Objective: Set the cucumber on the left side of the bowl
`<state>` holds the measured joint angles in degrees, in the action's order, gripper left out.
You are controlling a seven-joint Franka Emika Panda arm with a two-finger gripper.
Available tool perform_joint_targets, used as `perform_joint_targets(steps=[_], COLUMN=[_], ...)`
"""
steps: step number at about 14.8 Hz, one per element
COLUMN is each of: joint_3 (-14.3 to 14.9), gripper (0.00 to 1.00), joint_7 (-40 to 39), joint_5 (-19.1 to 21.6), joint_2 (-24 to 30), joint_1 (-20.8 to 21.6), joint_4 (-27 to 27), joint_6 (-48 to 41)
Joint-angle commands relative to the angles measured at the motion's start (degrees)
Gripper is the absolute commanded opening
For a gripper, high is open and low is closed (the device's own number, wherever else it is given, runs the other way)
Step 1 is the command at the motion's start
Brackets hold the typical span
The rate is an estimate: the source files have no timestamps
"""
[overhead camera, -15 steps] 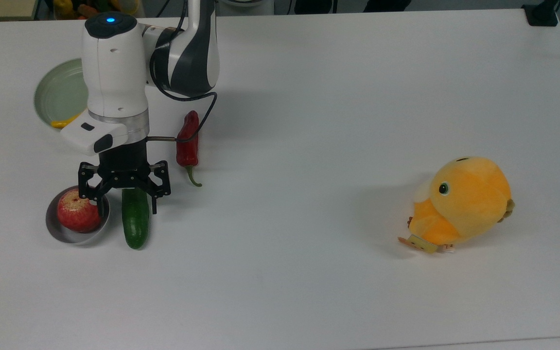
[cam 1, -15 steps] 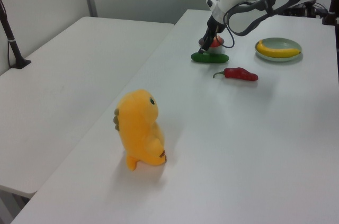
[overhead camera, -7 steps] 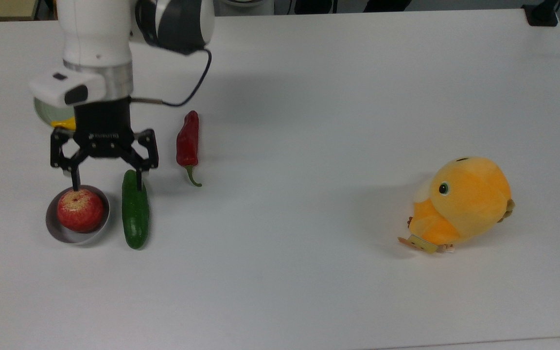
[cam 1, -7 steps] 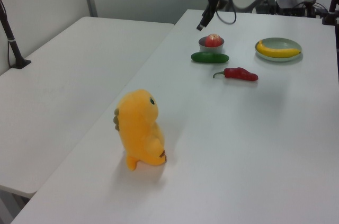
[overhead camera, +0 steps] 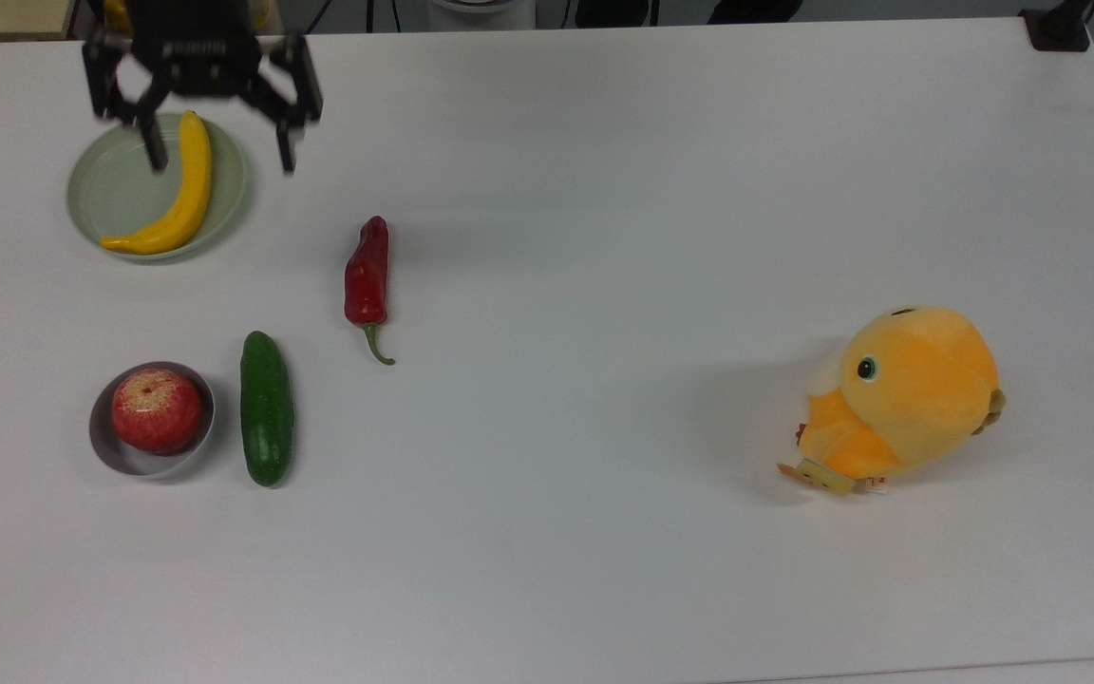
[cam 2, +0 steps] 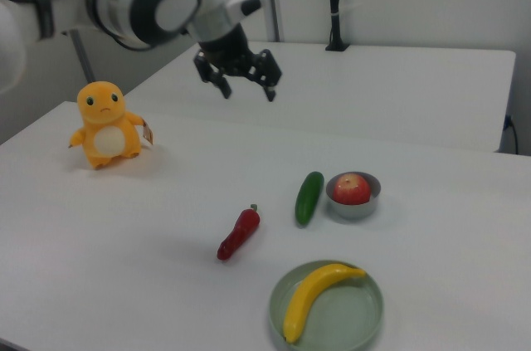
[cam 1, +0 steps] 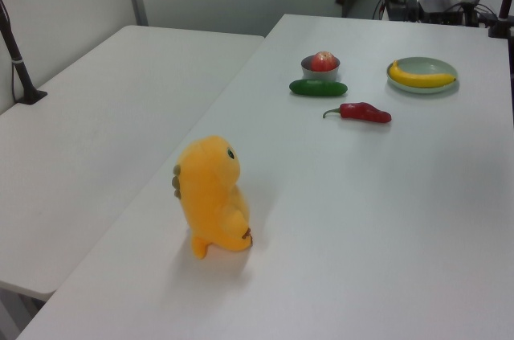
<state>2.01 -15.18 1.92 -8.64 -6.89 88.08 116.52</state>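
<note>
Smooth dark green cucumber lies just beside bowl.

- Top view: overhead, looking down on the white table.
- Left view: low, oblique, plush toy nearest, bowl far.
- Right view: opposite end, plate nearest.
- All share the tabletop.

No lettering, label or number can be read on anything here; the toy's small tag is illegible.
</note>
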Motion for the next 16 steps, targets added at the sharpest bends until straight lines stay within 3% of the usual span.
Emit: perform_joint_targets(steps=[1,4,7,11,16], joint_3=[0.45,0.45,0.53,0.53,0.8], gripper=[1.0,1.0,1.0,1.0,1.0], joint_7=[7.77,16.99,23.34,23.88,17.67], joint_5=[0.98,1.16,1.16,1.16,0.63], joint_2=[7.74,11.35,12.94,12.86,12.33], joint_1=[2.93,3.28,6.35,10.92,11.81], joint_4=[2.8,2.8,2.8,4.37,6.84], joint_6=[-12.25,-21.75,-26.69,-26.27,-19.07])
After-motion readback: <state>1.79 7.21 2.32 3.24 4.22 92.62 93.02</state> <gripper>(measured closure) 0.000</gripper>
